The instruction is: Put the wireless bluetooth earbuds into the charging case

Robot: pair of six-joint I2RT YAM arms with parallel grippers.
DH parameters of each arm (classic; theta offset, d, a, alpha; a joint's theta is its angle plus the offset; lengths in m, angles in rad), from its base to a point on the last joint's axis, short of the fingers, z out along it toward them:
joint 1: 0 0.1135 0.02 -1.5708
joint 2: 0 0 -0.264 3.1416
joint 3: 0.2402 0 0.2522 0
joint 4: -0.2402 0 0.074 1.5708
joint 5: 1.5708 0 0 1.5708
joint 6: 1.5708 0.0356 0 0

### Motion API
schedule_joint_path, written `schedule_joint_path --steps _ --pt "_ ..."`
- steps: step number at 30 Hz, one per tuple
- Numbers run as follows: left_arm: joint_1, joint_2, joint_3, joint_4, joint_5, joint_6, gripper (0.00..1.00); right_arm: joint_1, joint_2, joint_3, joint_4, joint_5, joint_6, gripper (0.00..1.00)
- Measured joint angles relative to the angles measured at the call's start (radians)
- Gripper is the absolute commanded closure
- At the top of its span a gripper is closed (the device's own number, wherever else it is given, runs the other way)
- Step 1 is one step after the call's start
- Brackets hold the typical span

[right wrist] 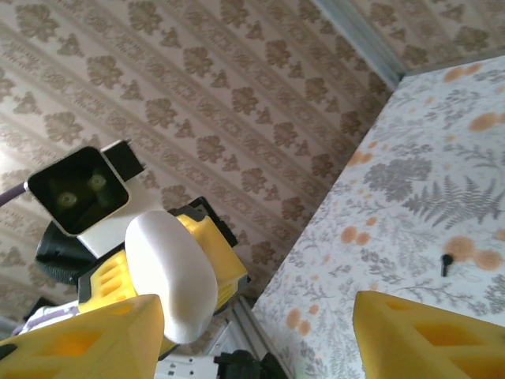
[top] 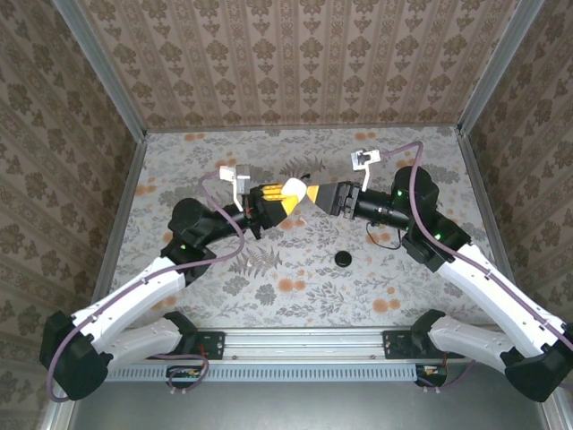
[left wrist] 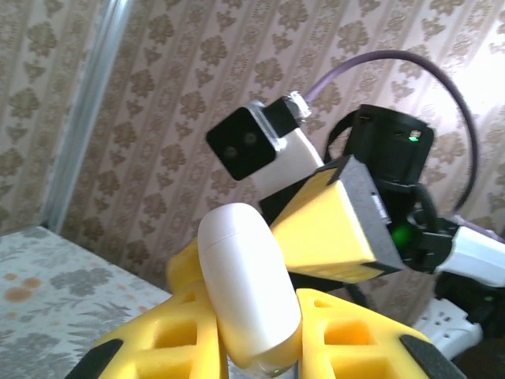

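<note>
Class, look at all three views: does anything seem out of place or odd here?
Yes. The white case is off the table, clamped tilted in mid-air by the left gripper. A small black piece lies alone on the floral table, apart from the case.

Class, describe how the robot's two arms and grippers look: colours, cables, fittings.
The left arm and right arm have white links and black joints, each trailed by a purple cable. The left gripper and right gripper have chunky yellow fingers.
</note>
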Motion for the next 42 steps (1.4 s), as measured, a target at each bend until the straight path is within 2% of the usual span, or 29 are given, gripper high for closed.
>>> schedule_joint_path --steps 7,14,24,29,32,36,39,42 --pt "0.000 0.021 0.011 0.005 0.057 -0.054 0.95 0.000 0.010 0.000 0.103 -0.090 -0.003 0.44" --pt "0.001 0.041 0.012 0.041 0.079 -0.096 0.95 0.000 0.032 0.000 0.133 -0.144 -0.003 0.50" --pt "0.007 0.054 0.017 0.064 0.101 -0.142 0.92 0.000 0.048 0.003 0.141 -0.179 -0.029 0.72" --pt "0.015 0.053 0.017 0.063 0.114 -0.157 0.81 0.000 0.051 0.010 0.135 -0.180 -0.056 0.79" --pt "0.021 0.050 0.017 0.054 0.123 -0.161 0.70 0.000 0.053 0.019 0.114 -0.181 -0.076 0.82" --pt "0.036 0.018 0.017 0.001 0.119 -0.151 0.45 0.000 0.055 0.037 0.070 -0.179 -0.103 0.83" --pt "0.057 -0.033 0.024 -0.108 0.109 -0.109 0.37 -0.006 0.055 0.055 0.029 -0.177 -0.134 0.83" --pt "0.072 -0.083 0.065 -0.286 0.097 -0.035 0.33 -0.011 0.055 0.090 -0.045 -0.170 -0.190 0.84"
